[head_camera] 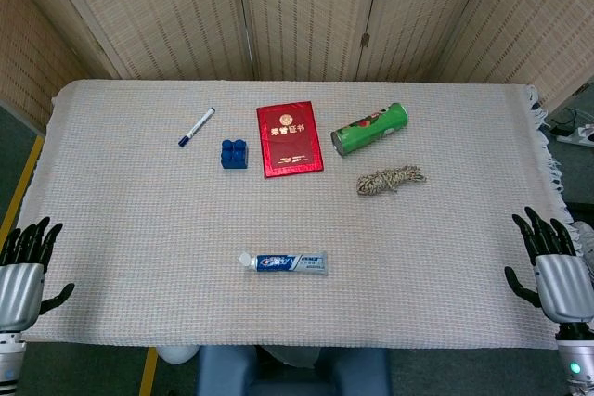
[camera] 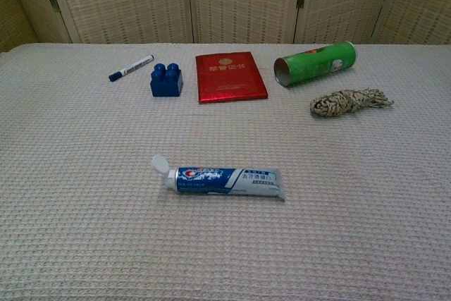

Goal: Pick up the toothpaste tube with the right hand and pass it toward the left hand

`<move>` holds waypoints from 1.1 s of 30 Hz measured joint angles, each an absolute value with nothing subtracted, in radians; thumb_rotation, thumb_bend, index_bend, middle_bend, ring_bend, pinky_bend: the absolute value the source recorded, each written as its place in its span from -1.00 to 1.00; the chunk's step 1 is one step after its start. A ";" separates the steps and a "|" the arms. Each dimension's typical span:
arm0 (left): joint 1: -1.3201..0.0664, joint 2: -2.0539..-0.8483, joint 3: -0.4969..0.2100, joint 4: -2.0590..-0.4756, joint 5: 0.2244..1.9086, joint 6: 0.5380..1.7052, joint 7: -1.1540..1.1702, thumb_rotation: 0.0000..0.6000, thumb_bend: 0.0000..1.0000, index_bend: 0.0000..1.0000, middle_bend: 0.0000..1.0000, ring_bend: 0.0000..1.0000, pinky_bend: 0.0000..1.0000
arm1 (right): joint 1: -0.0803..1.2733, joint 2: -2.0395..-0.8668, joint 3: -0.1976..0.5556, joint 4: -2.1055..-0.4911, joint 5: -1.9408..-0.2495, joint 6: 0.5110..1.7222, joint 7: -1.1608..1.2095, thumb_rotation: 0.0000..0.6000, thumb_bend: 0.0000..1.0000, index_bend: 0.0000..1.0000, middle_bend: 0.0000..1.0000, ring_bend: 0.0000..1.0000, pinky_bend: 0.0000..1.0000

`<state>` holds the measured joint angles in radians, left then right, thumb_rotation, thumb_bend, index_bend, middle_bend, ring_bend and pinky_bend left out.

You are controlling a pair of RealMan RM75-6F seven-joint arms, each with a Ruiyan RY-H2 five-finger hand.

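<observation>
A blue and white toothpaste tube [head_camera: 290, 262] [camera: 224, 180] lies flat near the table's front middle, its white cap pointing left. My right hand [head_camera: 557, 271] hovers at the table's right front corner, fingers spread and holding nothing, far to the right of the tube. At the left front corner my left hand [head_camera: 23, 271] is likewise spread and empty. The chest view shows neither hand.
Along the back of the cloth-covered table [head_camera: 139, 229] lie a marker pen [head_camera: 196, 127], a blue toy brick [head_camera: 234, 154], a red booklet [head_camera: 290, 139], a green can on its side [head_camera: 370, 129] and a coil of rope [head_camera: 390, 179].
</observation>
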<state>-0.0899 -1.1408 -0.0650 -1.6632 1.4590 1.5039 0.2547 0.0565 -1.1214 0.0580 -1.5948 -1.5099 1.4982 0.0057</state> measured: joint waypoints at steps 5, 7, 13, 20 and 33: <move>-0.093 -1.144 -0.065 -1.668 1.458 1.500 0.264 1.00 -0.50 -0.97 -0.90 -0.90 -1.00 | 0.059 -1.123 0.057 -1.588 -1.513 1.493 0.013 1.00 -0.14 -1.00 -0.95 -0.81 -0.93; -0.092 -1.144 -0.063 -1.671 1.458 1.501 0.266 1.00 -0.50 -0.97 -0.90 -0.90 -1.00 | 0.061 -1.122 0.057 -1.586 -1.514 1.492 0.015 1.00 -0.14 -1.00 -0.95 -0.81 -0.93; -0.085 -1.139 -0.061 -1.679 1.456 1.509 0.266 1.00 -0.50 -0.97 -0.90 -0.90 -1.00 | 0.062 -1.122 0.055 -1.584 -1.525 1.495 0.026 1.00 -0.14 -1.00 -0.94 -0.80 -0.93; -0.088 -1.135 -0.060 -1.686 1.458 1.506 0.268 1.00 -0.50 -0.97 -0.90 -0.90 -1.00 | 0.082 -1.121 0.052 -1.597 -1.549 1.477 0.016 1.00 -0.14 -1.00 -0.93 -0.78 -0.93; -0.094 -1.123 -0.059 -1.713 1.469 1.503 0.285 1.00 -0.50 -0.96 -0.90 -0.90 -1.00 | 0.226 -1.098 0.053 -1.754 -1.640 1.304 -0.060 1.00 -0.14 -1.00 -0.90 -0.72 -0.87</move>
<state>-0.0941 -1.1234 -0.0585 -1.7130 1.4694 1.5035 0.2849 0.2259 -1.0983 0.0533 -1.7538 -1.6403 1.3042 -0.0601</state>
